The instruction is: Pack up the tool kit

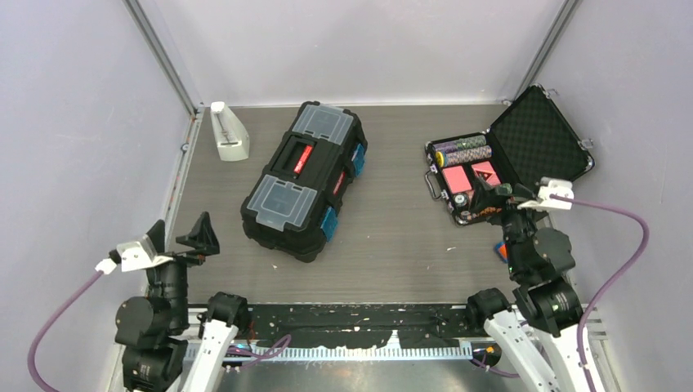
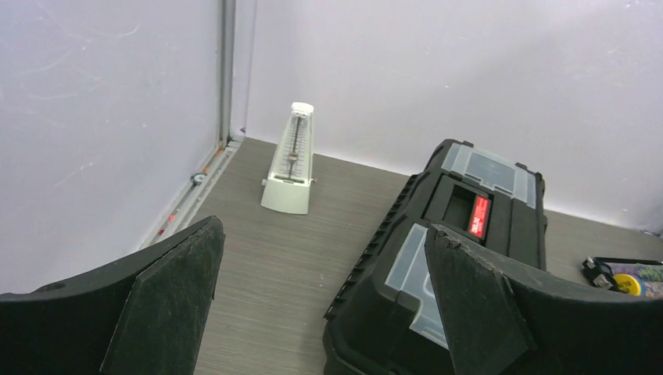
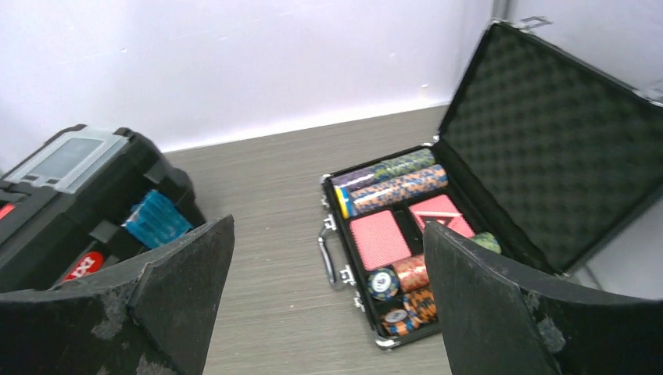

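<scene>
My left gripper (image 2: 322,226) and right gripper (image 3: 328,226) both stand spread wide and grip nothing. The toolbox (image 1: 304,181) lies closed and diagonal at the middle of the table (image 1: 392,245), with its two clear lid compartments (image 1: 282,202) shut and their contents not discernible. Well apart to its right, the smaller case (image 1: 535,135) stands open with its foam lid raised, holding rolls of poker chips (image 1: 462,149) and two red card packs (image 1: 459,178)

The grey wood-grain table (image 1: 392,245) carries a closed black toolbox (image 1: 304,180) lying askew near its middle, a white metronome (image 1: 228,132) upright at back left, and an open chip case (image 1: 531,135) at right.
</scene>
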Motion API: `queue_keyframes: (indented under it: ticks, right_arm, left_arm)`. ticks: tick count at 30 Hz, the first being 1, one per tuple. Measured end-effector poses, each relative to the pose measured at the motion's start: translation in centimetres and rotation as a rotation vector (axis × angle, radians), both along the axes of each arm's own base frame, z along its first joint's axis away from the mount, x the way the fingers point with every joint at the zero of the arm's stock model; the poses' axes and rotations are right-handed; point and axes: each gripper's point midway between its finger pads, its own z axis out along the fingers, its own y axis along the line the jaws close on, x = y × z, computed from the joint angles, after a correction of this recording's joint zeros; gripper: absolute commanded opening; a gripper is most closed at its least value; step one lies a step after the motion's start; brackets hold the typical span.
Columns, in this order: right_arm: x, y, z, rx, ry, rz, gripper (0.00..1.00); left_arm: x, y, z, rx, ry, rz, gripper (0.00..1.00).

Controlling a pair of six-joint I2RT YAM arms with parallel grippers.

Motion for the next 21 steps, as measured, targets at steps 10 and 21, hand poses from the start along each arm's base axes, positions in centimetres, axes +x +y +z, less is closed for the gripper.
queue_keyframes:
  ticks: [10,21]
  right_arm:
    - [-2.7,-3.7,-2.0,-0.027,-0.103,-0.152,0.95]
    - [-2.4,-4.4,-2.6,-0.049,-0.129,-0.197,0.95]
  left_arm:
    - [3.1,0.1,-6.0,0.015,0.087,0.049,1.0]
    - [5.7,-0.5,-10.5,0.059,0.154,0.05,1.0]
